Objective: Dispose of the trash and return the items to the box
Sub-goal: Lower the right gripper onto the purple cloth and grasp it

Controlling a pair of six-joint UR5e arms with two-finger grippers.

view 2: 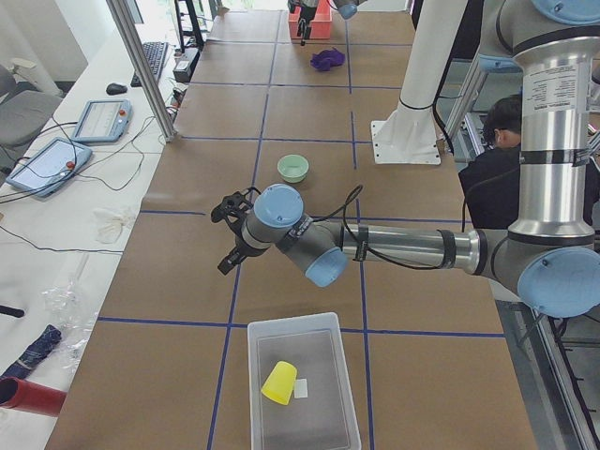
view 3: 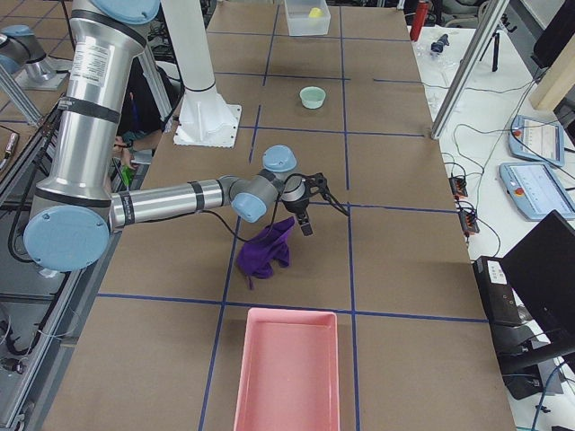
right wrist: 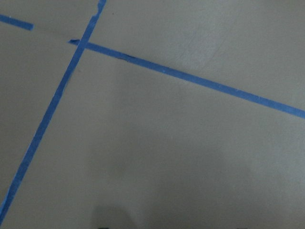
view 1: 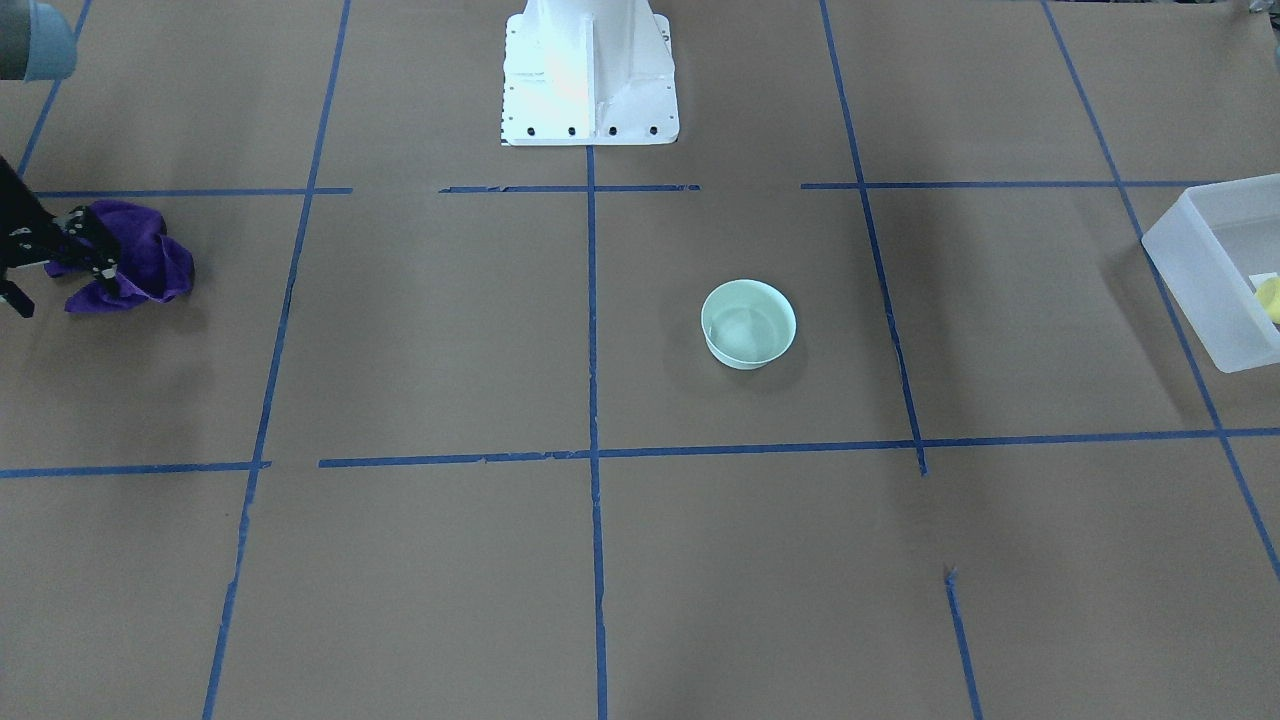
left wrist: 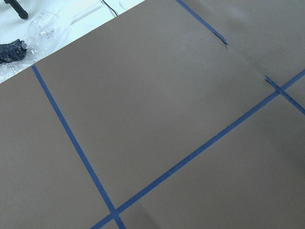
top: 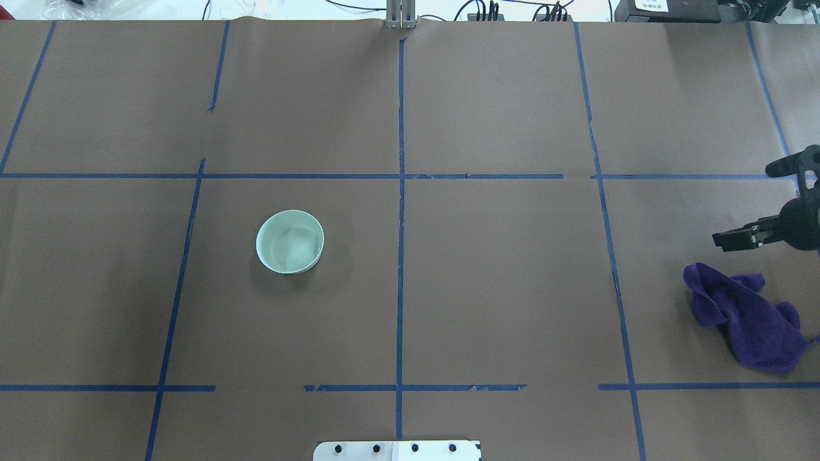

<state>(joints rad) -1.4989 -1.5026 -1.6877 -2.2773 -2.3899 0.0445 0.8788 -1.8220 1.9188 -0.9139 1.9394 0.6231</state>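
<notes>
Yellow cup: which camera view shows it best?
The exterior left view: the yellow cup is whole and near, inside the box. The front-facing view cuts it at the picture's edge; exterior right shows it tiny and far; overhead and wrist views miss it.

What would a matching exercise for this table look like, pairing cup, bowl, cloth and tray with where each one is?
Things:
1. cup
2. bowl
3. cloth
4. tray

Places:
A. alone on the open table
B. crumpled by the right gripper
C. in the box
D. empty, at the table's end on the robot's right

Pairs: 1-C, 2-A, 3-B, 4-D
</notes>
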